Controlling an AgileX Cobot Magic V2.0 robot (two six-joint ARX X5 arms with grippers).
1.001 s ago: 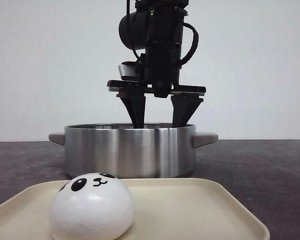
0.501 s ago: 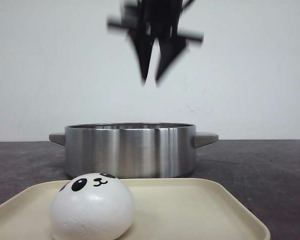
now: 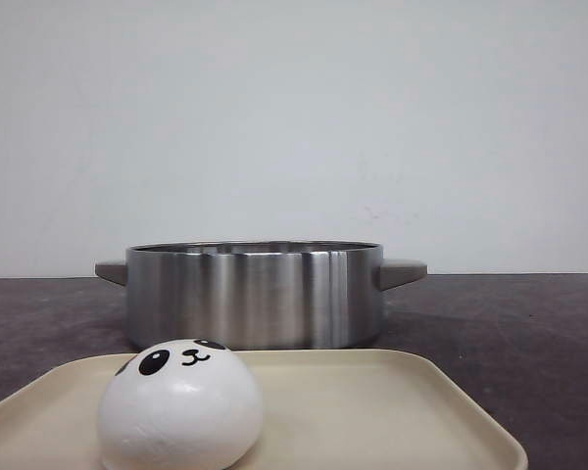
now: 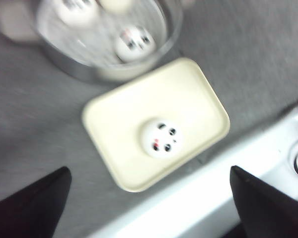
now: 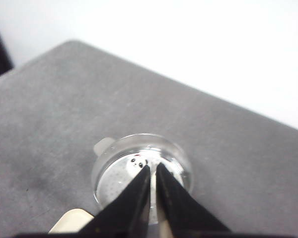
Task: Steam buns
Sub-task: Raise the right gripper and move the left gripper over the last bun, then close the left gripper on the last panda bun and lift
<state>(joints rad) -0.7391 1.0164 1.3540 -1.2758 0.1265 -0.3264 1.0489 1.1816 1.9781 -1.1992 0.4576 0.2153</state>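
One panda bun [image 3: 180, 405] sits on the cream tray [image 3: 372, 401] in front of the steel pot [image 3: 255, 294]. In the left wrist view this bun [image 4: 163, 139] lies mid-tray [image 4: 114, 119], and three blurred buns [image 4: 134, 42] lie inside the pot [image 4: 69, 67]. My left gripper [image 4: 149, 173] is open and empty, high above the tray's near edge. My right gripper [image 5: 153, 167] is shut and empty, high above the pot [image 5: 109, 163]; one bun [image 5: 136, 161] shows inside it, the others are hidden behind the fingers. Neither gripper shows in the front view.
The pot has side handles [image 3: 402, 270]. A white ledge [image 4: 223, 188] runs along the near side of the grey table [image 4: 35, 134]. A tray corner [image 5: 72, 220] shows beside the right fingers.
The gripper that stood open inside the pot has risen straight up and left the front view, its jaws closing. The bun on the tray has not moved.
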